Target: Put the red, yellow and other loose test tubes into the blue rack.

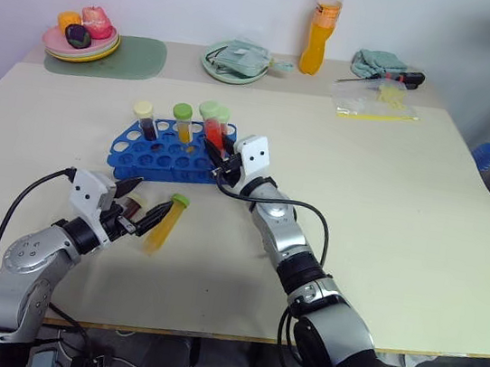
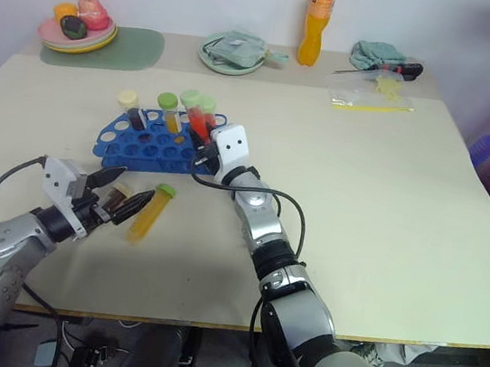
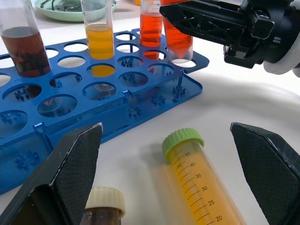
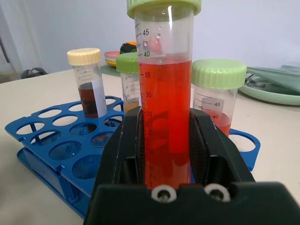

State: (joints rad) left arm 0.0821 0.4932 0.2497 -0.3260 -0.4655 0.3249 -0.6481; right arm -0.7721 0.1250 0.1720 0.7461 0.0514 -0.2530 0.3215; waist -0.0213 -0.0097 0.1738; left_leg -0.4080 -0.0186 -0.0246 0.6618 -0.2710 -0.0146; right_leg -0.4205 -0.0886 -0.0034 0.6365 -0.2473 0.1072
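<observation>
Right pincer (image 1: 218, 157) clenched on red tube (image 4: 164, 93) over blue rack (image 1: 153, 154) at worktop (image 1: 405, 215) centre, left pincer (image 1: 136, 214) released astride yellow tube (image 1: 166, 223) at rack's 6 o'clock; tubes look light, slick, rigid, best gripped mid-barrel.

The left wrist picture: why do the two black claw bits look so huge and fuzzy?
In the left wrist view the open left claw sits right against the lens, so its fingers loom large with soft edges, while the yellow tube lying between them and the blue rack look sharper. In the left eye view that claw looks small.
</observation>
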